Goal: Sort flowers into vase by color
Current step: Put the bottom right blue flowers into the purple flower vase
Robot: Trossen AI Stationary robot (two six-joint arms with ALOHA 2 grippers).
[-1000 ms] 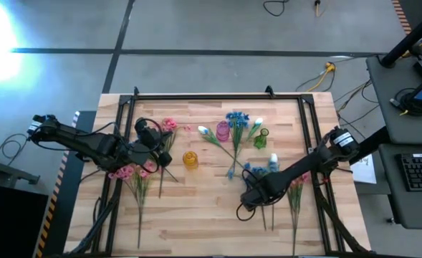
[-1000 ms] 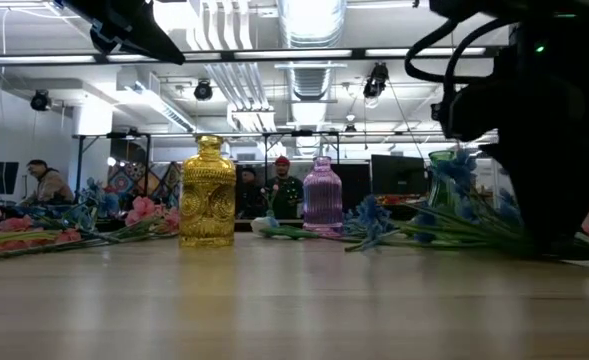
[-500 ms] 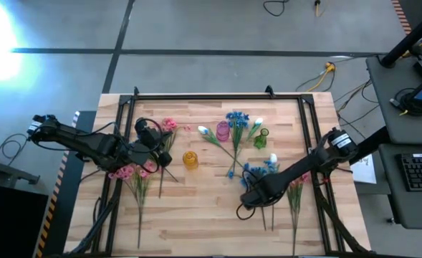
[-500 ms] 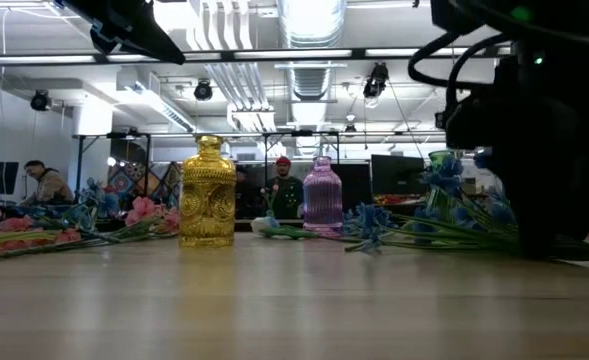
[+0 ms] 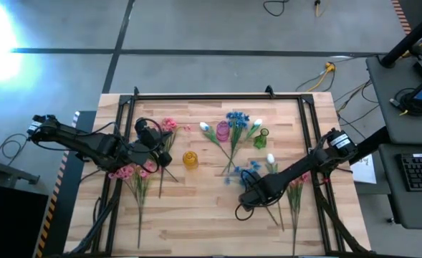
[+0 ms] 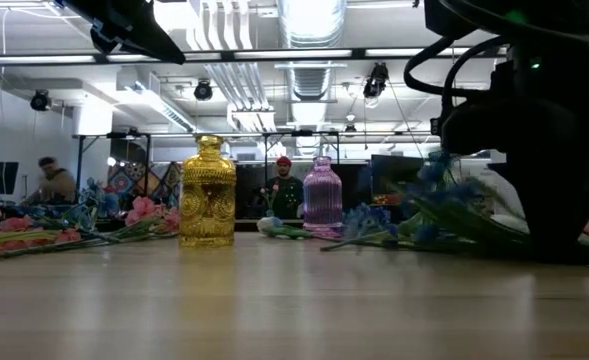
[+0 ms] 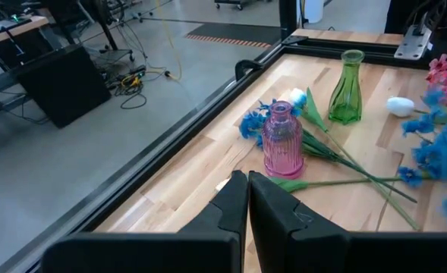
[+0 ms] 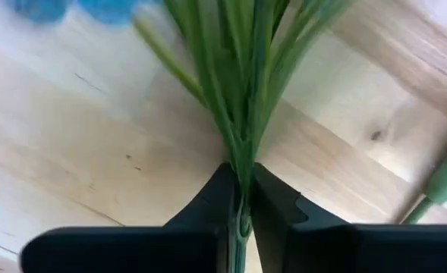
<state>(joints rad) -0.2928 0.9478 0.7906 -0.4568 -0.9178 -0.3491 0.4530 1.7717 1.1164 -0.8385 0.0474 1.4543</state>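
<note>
Blue spray [image 5: 252,169] sits pinched by its green stems in the right gripper [image 5: 256,192], right of the table's [image 5: 196,222] middle, blossoms pointing toward the far edge! Fingers [image 8: 272,208] pressed tight on the stalks. Left gripper [image 5: 155,152] hangs near the left edge over pink flowers [image 5: 127,172], fingers pressed together on nothing. Yellow vase [image 5: 190,159], pink vase [image 5: 223,130] and green vase [image 5: 261,137] stand toward the far edge, more blue sprays [image 5: 236,117] among them.

Got the blue one!
My right gripper [image 8: 240,199] snapped shut on the blue spray [image 5: 252,169] stems.
</note>
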